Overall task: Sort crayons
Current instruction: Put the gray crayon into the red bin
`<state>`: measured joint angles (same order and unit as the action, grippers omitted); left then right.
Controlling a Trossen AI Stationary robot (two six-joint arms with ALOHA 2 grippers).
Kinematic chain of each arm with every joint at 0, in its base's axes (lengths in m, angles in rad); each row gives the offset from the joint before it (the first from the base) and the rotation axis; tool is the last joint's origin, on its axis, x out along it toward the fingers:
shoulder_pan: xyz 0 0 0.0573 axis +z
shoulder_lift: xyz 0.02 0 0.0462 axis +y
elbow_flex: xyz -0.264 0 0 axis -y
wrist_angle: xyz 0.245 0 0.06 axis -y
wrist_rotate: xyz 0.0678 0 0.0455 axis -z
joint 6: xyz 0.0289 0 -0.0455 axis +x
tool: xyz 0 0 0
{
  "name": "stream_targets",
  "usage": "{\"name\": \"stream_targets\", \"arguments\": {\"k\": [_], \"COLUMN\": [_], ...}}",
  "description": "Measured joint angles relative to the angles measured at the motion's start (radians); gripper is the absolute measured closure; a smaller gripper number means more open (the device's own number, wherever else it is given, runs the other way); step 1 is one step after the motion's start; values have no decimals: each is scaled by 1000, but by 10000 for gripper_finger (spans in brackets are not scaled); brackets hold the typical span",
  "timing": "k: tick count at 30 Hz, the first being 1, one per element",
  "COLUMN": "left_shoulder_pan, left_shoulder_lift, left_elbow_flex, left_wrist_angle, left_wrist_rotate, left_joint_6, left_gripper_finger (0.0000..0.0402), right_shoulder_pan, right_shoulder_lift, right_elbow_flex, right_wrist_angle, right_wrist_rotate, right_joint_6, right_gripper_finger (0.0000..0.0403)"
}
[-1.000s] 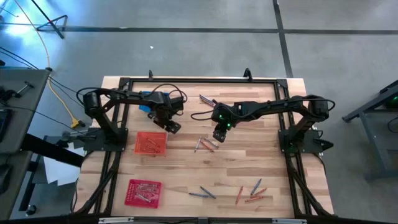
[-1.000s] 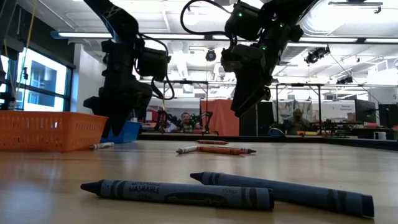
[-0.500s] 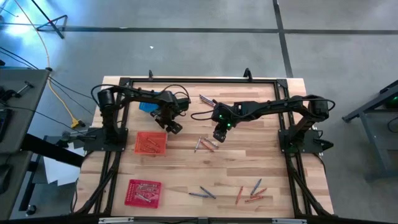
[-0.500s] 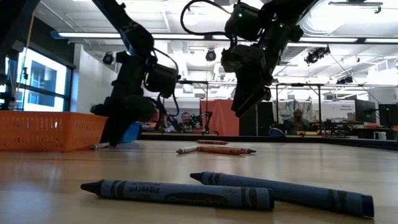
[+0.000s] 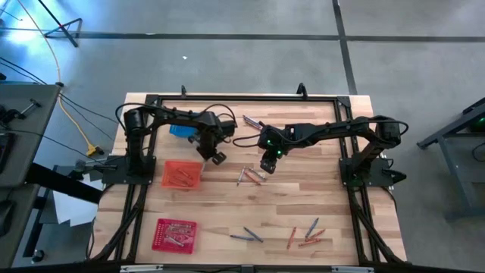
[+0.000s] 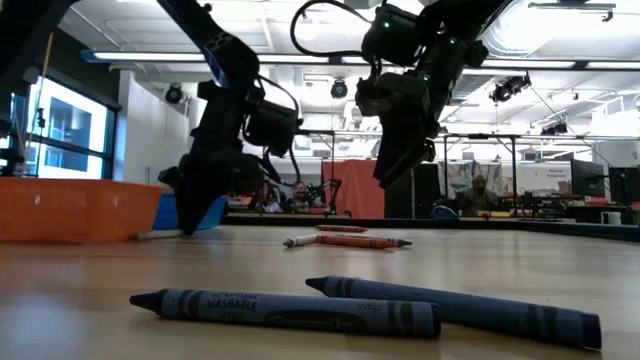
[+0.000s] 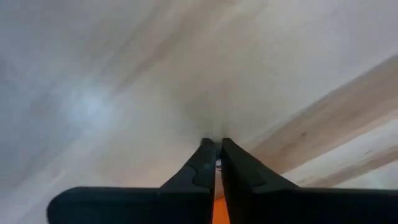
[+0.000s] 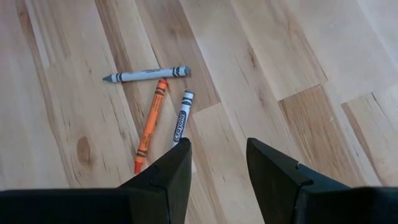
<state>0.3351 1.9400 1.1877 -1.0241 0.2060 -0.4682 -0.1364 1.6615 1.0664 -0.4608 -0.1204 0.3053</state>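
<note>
- Two blue crayons (image 6: 300, 312) lie nearest on the worktop (image 6: 80, 300), long axes crosswise, tips leftward.
- Right gripper (image 8: 217, 162), fingers part open, hovers above an orange crayon (image 8: 150, 124); descending off-line could scatter its neighbours.
- Left gripper (image 7: 215, 163), fingers pinched together, may nudge the orange basket (image 5: 183, 174).

3 baskets (image 5: 182, 174) sat at the table's (image 5: 333, 212) left, loose crayons (image 5: 252, 176) lay at its middle and near right, with both arms over the far half.
</note>
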Motion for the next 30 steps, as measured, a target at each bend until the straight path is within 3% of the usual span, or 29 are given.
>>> {"name": "stream_targets", "arguments": {"k": [10,20,30], "left_shoulder_pan": [-23,-46,-218], "left_shoulder_lift": [-2,-2,-88], "left_elbow_flex": [10,188,317], "left_wrist_angle": [32,27,-73], "left_wrist_rotate": [-1,-38,-148], "left_joint_6": [15,81,76], "left_gripper_finger": [400,401,401], "right_shoulder_pan": [0,0,0], "right_shoulder_lift": [0,0,0], "right_elbow_flex": [0,0,0], "right_wrist_angle": [-17,-17,-38], "right_wrist_rotate": [0,1,4], "right_joint_6": [0,10,8], "right_gripper_finger": [254,254,254]}}
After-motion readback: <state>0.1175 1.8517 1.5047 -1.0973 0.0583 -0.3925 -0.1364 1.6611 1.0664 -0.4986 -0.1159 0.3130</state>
